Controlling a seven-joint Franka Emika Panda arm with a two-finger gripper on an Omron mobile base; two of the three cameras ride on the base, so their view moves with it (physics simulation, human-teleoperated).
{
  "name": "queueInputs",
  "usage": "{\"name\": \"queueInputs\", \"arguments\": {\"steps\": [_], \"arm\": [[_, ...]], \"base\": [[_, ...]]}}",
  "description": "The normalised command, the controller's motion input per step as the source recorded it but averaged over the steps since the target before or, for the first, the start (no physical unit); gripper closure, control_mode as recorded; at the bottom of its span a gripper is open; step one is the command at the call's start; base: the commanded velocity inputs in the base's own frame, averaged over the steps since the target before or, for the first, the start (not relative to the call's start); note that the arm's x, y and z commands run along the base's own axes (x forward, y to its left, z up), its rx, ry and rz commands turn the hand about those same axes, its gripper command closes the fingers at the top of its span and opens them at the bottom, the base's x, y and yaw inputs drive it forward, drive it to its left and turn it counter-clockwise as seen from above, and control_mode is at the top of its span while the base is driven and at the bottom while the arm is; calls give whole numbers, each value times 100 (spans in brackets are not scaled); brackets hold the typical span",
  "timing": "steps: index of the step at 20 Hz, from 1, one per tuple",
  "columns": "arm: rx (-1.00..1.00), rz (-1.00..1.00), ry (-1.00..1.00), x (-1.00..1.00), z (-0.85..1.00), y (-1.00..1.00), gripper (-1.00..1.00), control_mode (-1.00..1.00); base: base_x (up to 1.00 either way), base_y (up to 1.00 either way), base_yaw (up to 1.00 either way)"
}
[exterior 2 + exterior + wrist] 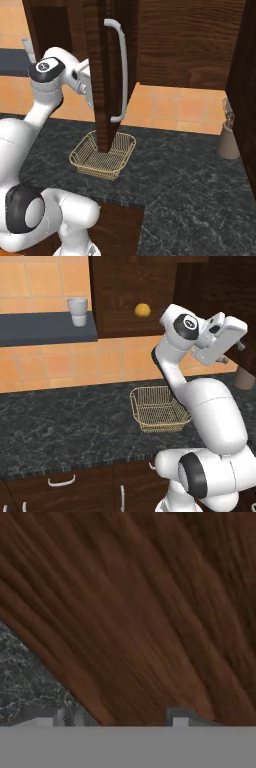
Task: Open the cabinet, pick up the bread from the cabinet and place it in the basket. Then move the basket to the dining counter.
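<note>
Cabinet: door stands swung out, edge-on in the right base view, its silver handle facing away from the arm; the interior is exposed in the left base view.
Bread: sits inside the cabinet, above the basket and a little toward the wall, untouched.
Basket: rests on the black desk below the cabinet, with nothing in it.
Tool: raised beside the door, above and to the right of the basket; the hand view looks straight onto wood grain at close range, with a wedge of desk at lower left. Only the two tips show at the bottom edge, set apart with nothing visible between them; whether it is fully spread I cannot tell.
Other items: a white cup on a dark shelf left of the cabinet; a small tan jar on the desk right of the basket.
Done, by judgement: opening step appears complete or nearly so.
Left, by judgement: reach in and take the bread, lower it into the basket, then carry the basket to the dining counter.
Risk, by judgement: the door hangs over the basket and may obstruct the reach toward the bread.
</note>
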Motion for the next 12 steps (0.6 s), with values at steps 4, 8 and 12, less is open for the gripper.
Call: {"name": "queueInputs", "arguments": {"steps": [4,8,12], "arm": [[0,-6,-27,0,-6,19,-100,-100],[0,9,-38,13,-10,100,-100,-100],[5,38,-34,83,6,87,-100,-100]], "base": [[0,0,0],[0,0,0],[0,0,0]]}}
